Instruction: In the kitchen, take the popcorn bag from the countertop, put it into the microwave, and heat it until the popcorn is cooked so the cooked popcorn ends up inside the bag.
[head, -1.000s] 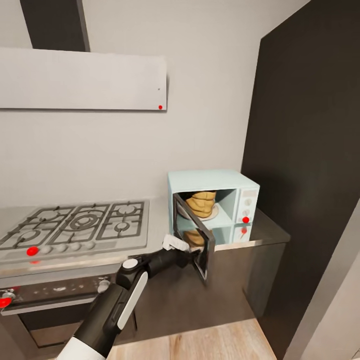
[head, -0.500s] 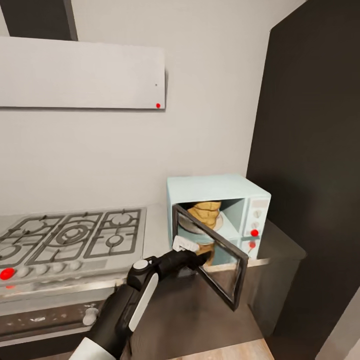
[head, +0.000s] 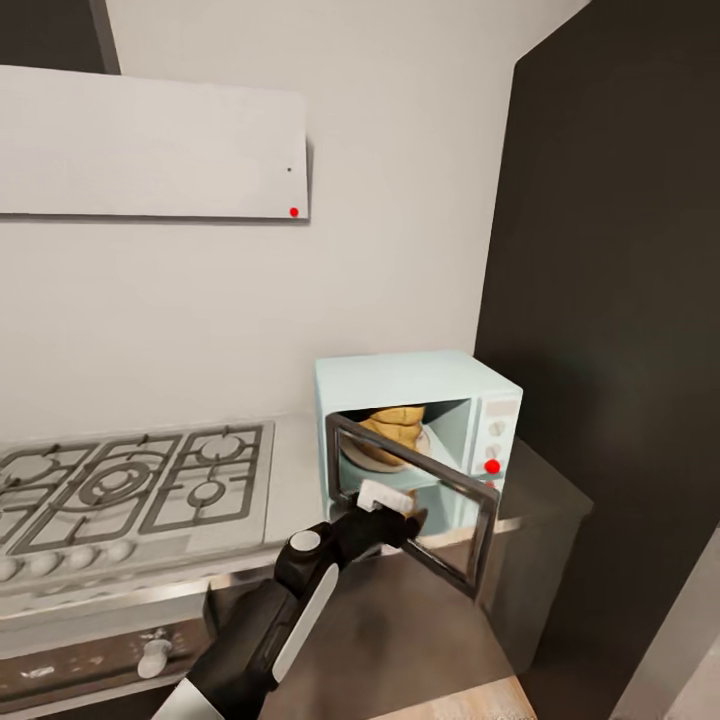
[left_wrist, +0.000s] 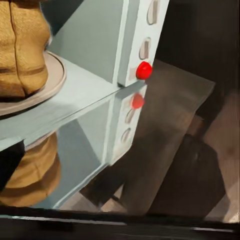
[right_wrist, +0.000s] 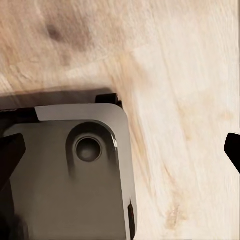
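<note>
Grey-walled kitchen corner, seen from head height. Popcorn bag (head: 396, 424), mustard-tan and wrinkled, standing upright on the round turntable plate (left_wrist: 54, 75) inside the mint-blue microwave (head: 400, 376). Seen close in the left wrist view as creased tan cloth (left_wrist: 22, 45) against the pale inner wall (left_wrist: 95, 45). Door (head: 484, 545) hinged at the left and swung partly out, dark glass angled across the opening, bag visible over its upper edge. Red dot (head: 492, 466) on the white knob panel, right of the opening, bright too in the left wrist view (left_wrist: 144, 70).

Left hand (head: 392, 508) against the near face of the door, low and towards the hinge side, black forearm reaching up from below. Cannot tell whether spread or pressed together.

Microwave seated at the right end of the brushed-steel table (head: 545, 492), hard by a tall dark cabinet (head: 620, 300). Gas hob (head: 130, 480) with black grates to the left, white slanted hood (head: 150, 140) on the wall above.

Right hand (right_wrist: 120, 154) hanging over pale wood floor (right_wrist: 175, 75), dark fingertips (right_wrist: 10, 155) spread wide, a grey plate of the robot's base (right_wrist: 75, 200) beneath.
</note>
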